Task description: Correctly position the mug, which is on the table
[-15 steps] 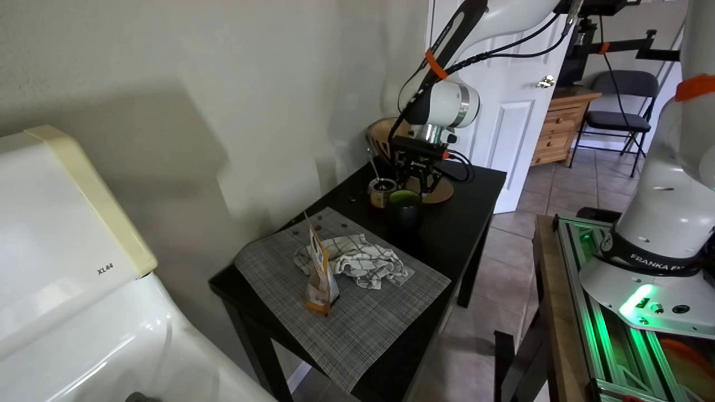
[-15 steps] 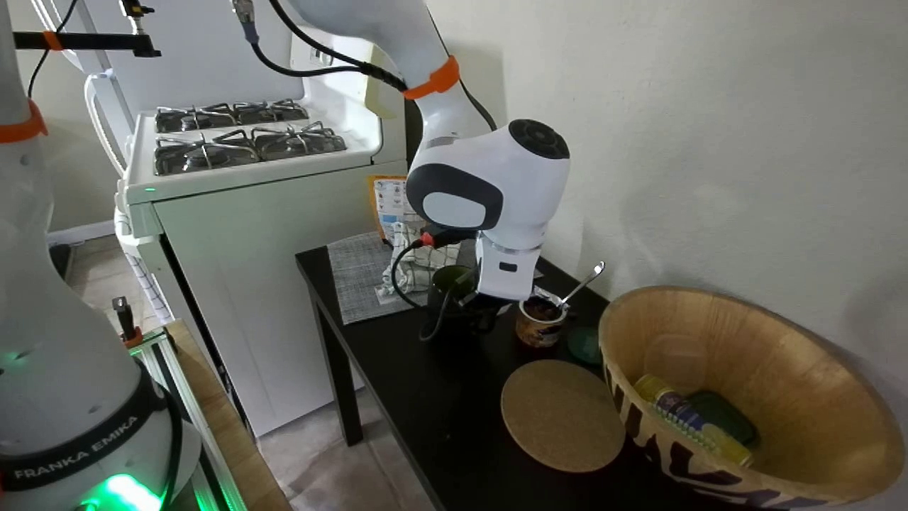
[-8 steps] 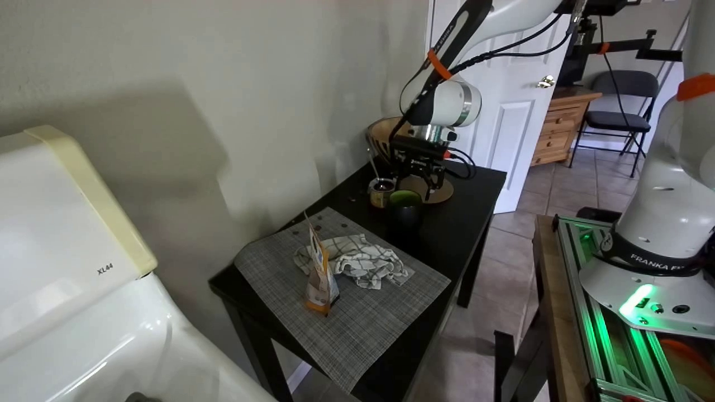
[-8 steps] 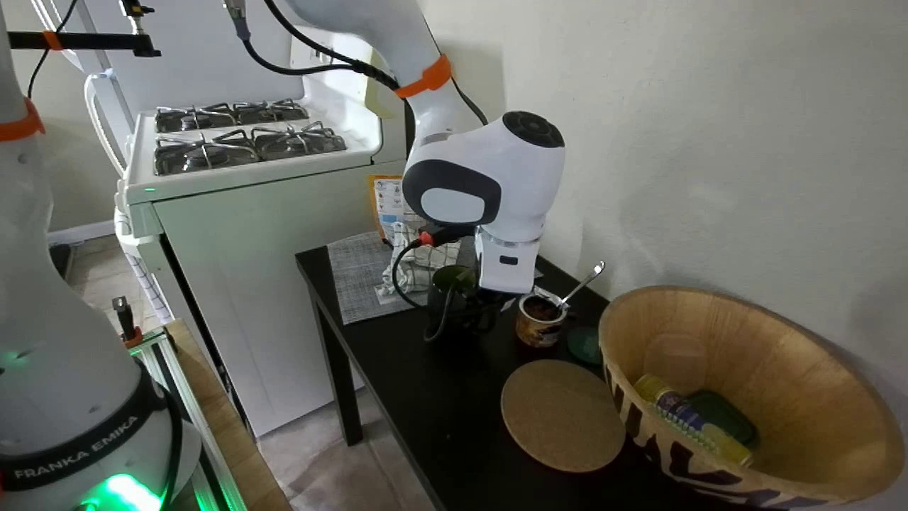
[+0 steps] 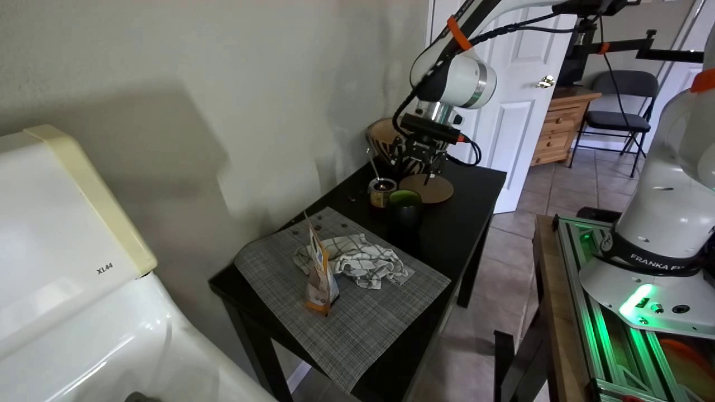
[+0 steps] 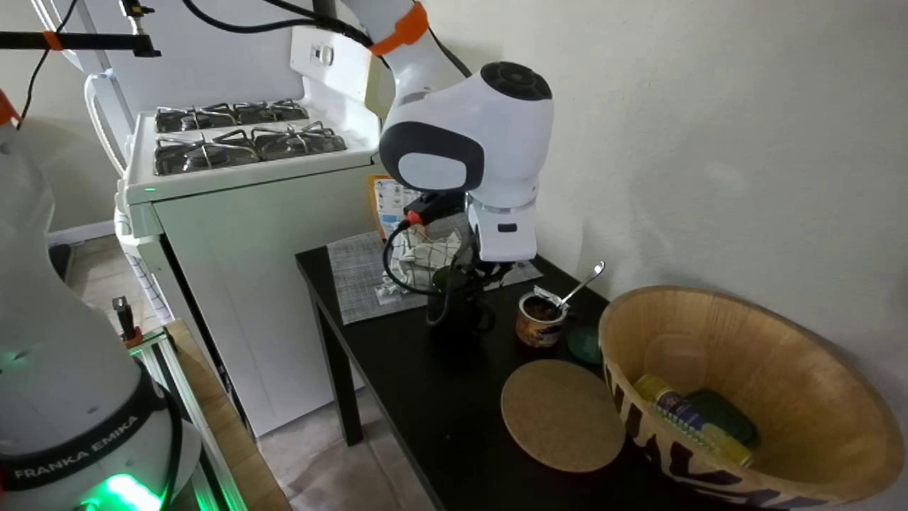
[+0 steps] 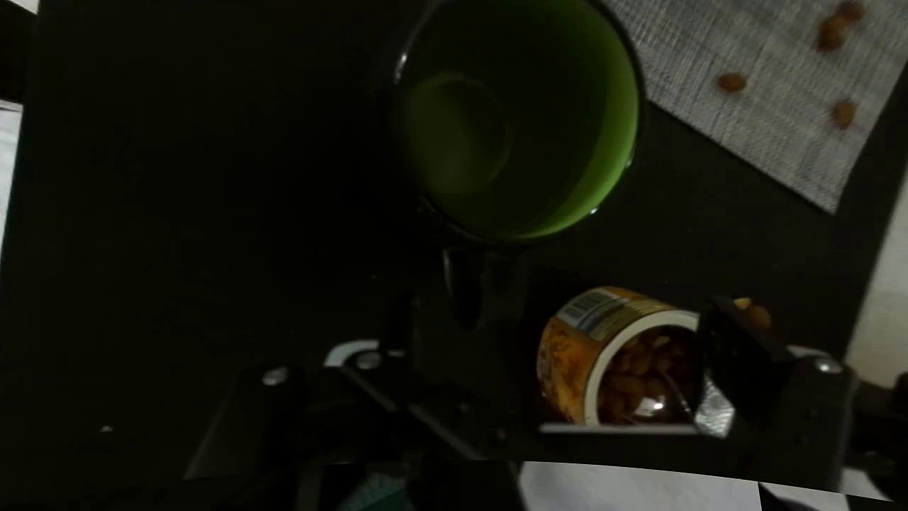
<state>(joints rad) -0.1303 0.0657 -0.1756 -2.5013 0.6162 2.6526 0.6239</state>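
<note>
- Dark olive mug [image 5: 406, 212] stands upright, mouth up, on the black table [image 5: 455, 223], just beyond the far edge of the grey placemat [image 5: 357, 335] in an exterior view. Can [image 5: 382, 194] close by on its far-left side; round tan board [image 5: 438, 191] farther off.
- The gripper [image 7: 567, 316] hangs above that stretch. Its fingers [image 7: 745, 341] stand well apart, nothing in their grasp; the mug is free.
- Mug's handle [image 7: 468, 284] juts out toward the gripper's side.
- Done, by my reading: mug upright, standing by itself. If that is all the task means, only backing away is left. If a turn or another spot is wanted, grasp, move and release remain. No target mark seen; can't settle which.
- Hard to see: mug's base sinks into the black tabletop. In an exterior view the gripper and a looped cable [image 6: 386, 262] overlap the mug. Wrist view crops the rim; handle there dark and soft-edged, the finger at that view's left barely separable from the table.
</note>
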